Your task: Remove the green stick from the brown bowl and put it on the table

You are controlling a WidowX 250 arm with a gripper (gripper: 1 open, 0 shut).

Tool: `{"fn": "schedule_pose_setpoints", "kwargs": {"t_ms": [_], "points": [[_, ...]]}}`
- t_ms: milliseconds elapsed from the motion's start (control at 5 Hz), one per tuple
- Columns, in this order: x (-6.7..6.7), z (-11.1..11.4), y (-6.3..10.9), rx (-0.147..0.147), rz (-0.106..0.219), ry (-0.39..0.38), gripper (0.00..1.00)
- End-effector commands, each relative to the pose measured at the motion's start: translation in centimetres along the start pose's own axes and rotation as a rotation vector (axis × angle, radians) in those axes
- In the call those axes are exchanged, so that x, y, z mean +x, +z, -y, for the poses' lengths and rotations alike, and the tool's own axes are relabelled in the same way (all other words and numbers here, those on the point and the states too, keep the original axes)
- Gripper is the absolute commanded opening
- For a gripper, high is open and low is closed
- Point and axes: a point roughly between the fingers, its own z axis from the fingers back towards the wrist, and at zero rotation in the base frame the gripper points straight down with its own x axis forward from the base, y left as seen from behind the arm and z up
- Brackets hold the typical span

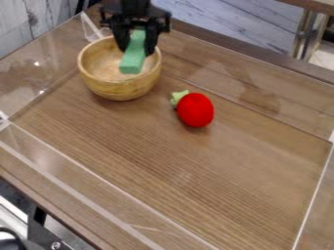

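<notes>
Camera view from in front of the table [196,186] gives me one arm coming down from the top edge at about 11 o'clock of the frame, its black gripper [133,49] pointing steeply downward. From where I sit the two dark fingers [117,36] are clenched on the green stick [133,54], one on each side of its upper part, so the block hangs nearly upright between them with its lower end free. That lower end shows in front of the inside of the brown bowl [115,86], toward the bowl's 4 o'clock side; I cannot tell from this single view whether the tip is clear above the rim, but it does not look to rest on the bowl's floor. I see the bowl standing upright on the wood-grain surface at roughly 10 o'clock of the frame, its pale interior open to the camera. A red strawberry-like toy [194,108] with a small green top lies on the table at about 4 o'clock from the bowl, apart from it and from the gripper. Clear plastic walls [26,98] run round the table's edges, and I read faint reflections on the left one. Grey planks fill the background beyond the far wall.
</notes>
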Motion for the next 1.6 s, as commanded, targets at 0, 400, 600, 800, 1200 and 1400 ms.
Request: {"fn": "schedule_pose_setpoints", "kwargs": {"t_ms": [0, 400, 600, 800, 1200, 1400], "points": [[0.2, 2.5, 4.1, -0.006, 0.090, 0.050, 0.00], [-2.3, 8.0, 5.8, -0.072, 0.085, -0.178, 0.00], [-3.9, 10.8, 5.0, -0.090, 0.065, -0.300, 0.00], [-4.9, 12.4, 4.5, -0.108, 0.047, -0.383, 0.00], [-6.5, 13.9, 3.7, -0.133, 0.021, -0.504, 0.00], [-7.8, 14.2, 3.1, -0.145, 0.005, -0.557, 0.00]]}}
